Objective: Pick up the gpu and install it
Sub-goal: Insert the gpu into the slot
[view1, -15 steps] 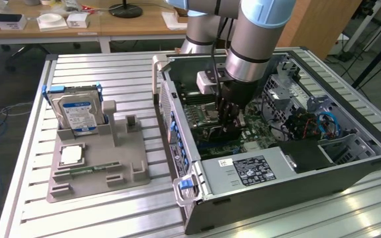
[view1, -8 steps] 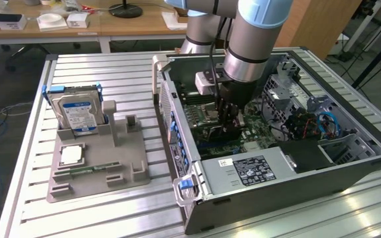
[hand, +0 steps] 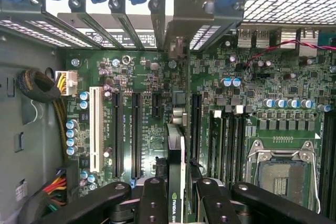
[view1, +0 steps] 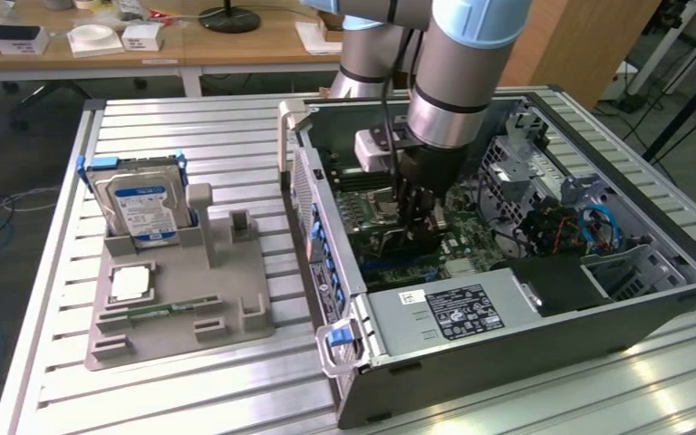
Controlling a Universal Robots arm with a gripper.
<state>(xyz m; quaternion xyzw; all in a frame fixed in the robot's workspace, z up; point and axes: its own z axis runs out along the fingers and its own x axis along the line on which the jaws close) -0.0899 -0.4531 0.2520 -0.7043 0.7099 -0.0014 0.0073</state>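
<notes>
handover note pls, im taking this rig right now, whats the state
Gripper: opening to let go of the gpu, which stands on edge inside the open computer case, in a motherboard slot.
Done: card picked up and brought into the case.
Left: the gripper has yet to move clear of the card.
On the gray holder outside the case: hard drive and processor chip.

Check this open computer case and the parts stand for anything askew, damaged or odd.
Nothing stands out. The gripper is letting go of the gpu, which stands edge-on in the motherboard, and the hard drive stands upright in its stand.
</notes>
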